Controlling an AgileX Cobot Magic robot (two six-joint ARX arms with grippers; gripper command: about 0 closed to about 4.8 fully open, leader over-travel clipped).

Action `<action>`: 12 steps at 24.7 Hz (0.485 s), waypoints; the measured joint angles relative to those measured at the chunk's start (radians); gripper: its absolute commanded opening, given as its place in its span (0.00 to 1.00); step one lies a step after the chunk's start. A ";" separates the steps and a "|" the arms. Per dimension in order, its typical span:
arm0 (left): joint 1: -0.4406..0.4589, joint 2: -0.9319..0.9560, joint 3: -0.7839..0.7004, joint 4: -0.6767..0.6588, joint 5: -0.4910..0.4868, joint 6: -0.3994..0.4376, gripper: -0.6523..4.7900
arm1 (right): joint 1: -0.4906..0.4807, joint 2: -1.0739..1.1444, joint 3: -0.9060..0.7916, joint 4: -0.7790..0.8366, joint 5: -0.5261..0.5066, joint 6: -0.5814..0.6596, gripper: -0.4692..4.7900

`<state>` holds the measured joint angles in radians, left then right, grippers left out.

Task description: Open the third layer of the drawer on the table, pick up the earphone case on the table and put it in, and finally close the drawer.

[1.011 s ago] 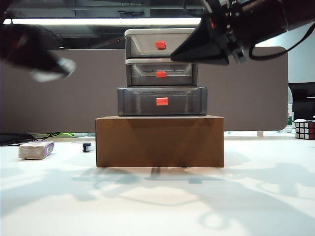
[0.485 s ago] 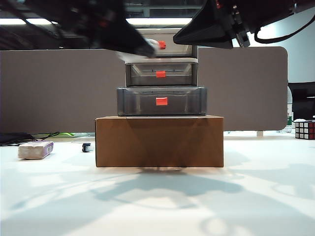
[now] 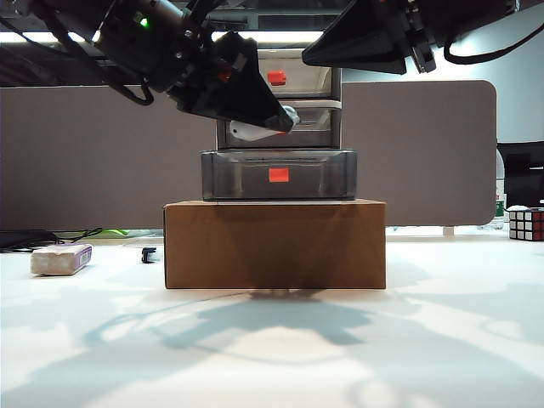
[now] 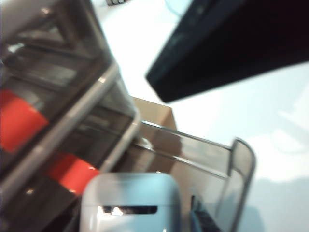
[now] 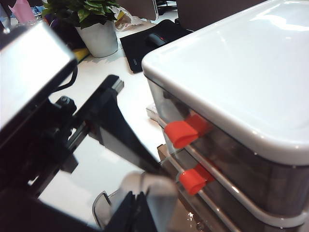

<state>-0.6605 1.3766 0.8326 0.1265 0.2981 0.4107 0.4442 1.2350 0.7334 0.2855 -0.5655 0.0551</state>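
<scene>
The drawer stands on a brown cardboard box. Its third layer is pulled out towards me, red-orange tab in front. My left gripper reaches across in front of the middle tier, just above that open layer, opening around the white earphone case. In the left wrist view the earphone case sits between the fingers over the open layer's rim. My right gripper hangs shut and empty beside the top tier. In its own view, the right gripper has its fingers together.
The cardboard box rests on the white table. A white block with a purple edge and a small black part lie at the left. A Rubik's cube sits at the far right. A grey partition stands behind.
My left arm swung in from the far left with the earphone case to just above the open third layer. The right gripper rose a little.
</scene>
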 measured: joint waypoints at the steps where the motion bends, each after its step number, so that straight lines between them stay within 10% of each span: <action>1: 0.000 0.000 0.000 -0.013 0.013 -0.001 0.58 | 0.000 0.000 0.000 0.000 0.000 0.000 0.08; 6: -0.001 0.000 0.000 -0.043 0.032 -0.040 0.55 | 0.000 0.000 0.000 0.000 0.000 0.000 0.08; 10: -0.001 -0.027 0.008 -0.119 0.031 -0.046 0.22 | 0.000 0.000 0.000 0.000 -0.001 0.000 0.08; 12: -0.001 -0.082 0.017 -0.199 0.032 -0.047 0.21 | 0.000 0.000 0.000 0.000 0.000 0.000 0.08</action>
<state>-0.6617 1.2942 0.8494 -0.0723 0.3298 0.3641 0.4446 1.2350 0.7330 0.2855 -0.5659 0.0551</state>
